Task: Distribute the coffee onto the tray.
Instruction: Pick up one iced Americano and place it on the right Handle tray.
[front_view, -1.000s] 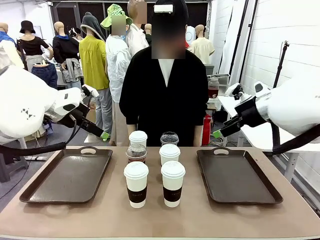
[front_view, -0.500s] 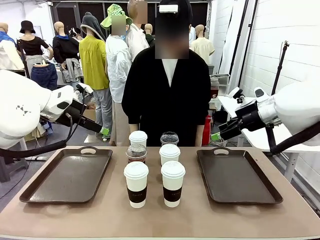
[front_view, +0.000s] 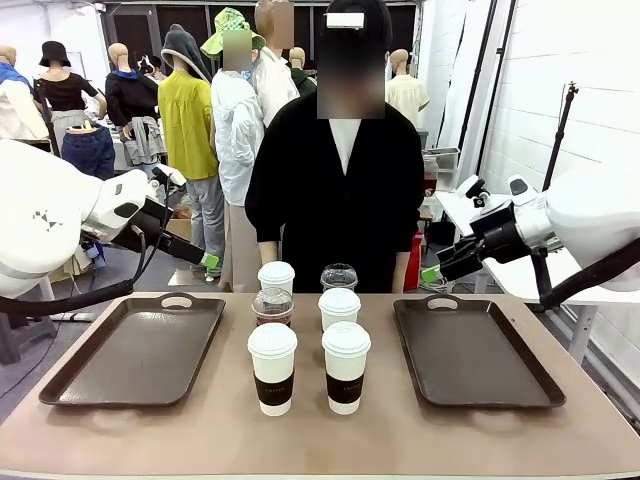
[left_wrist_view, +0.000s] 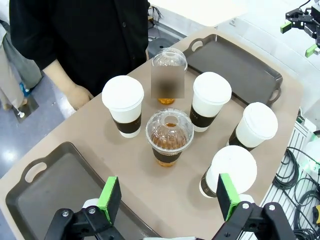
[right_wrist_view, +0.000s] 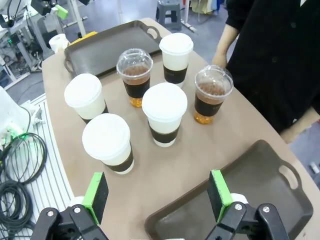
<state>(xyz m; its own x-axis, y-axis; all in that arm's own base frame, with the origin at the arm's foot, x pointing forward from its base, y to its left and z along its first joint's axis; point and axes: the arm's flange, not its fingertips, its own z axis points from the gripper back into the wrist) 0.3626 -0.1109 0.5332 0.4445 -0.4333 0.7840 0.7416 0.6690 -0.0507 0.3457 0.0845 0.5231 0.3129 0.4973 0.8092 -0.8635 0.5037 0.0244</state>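
The right claw and left claw are spread wide, empty. The white lidded paper cups stand close together; grabbing one could knock another over.

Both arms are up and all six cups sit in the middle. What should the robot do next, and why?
Probably lower the open right gripper toward the near right white cup and close on its sleeve. That cup stands in the front row, nearest the bare right tray, and neither gripper holds anything.
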